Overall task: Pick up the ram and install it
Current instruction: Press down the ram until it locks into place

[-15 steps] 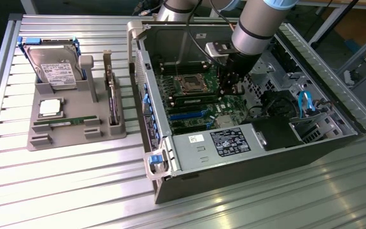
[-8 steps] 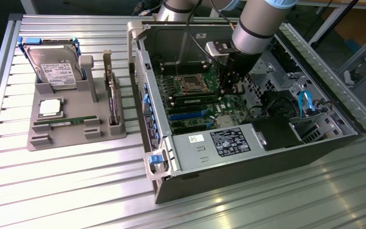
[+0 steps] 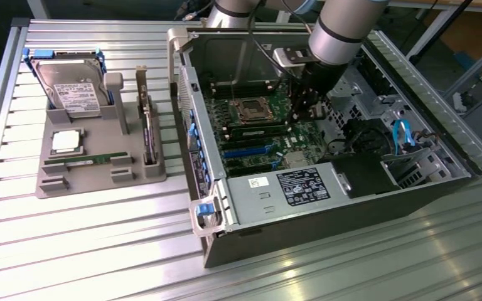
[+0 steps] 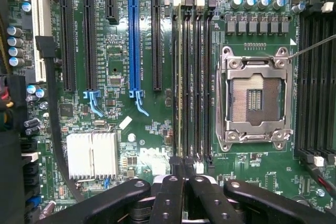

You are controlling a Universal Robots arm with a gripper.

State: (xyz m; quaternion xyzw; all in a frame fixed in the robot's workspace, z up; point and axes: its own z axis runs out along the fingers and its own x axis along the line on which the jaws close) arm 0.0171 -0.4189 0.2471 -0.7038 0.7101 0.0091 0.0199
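Note:
A long, thin green ram (image 3: 86,160) lies flat in the front groove of the grey holder (image 3: 98,183) at the exterior view's left. Inside the open computer case (image 3: 408,194), my gripper (image 3: 302,116) hangs low over the motherboard, just past the processor socket (image 3: 248,110). In the wrist view my gripper (image 4: 184,167) is shut, fingertips pressed together over the end of the black memory slots (image 4: 202,77). A thin stick (image 4: 178,77) stands seated in one slot beside the empty socket (image 4: 254,98). I cannot tell whether the fingertips touch it.
The holder also carries a hard drive (image 3: 73,88), a square silver processor (image 3: 65,141) and an upright dark expansion card (image 3: 147,125). The case walls, a black cable (image 4: 52,129), blue cables (image 3: 404,135) and the power supply (image 3: 295,185) crowd the arm.

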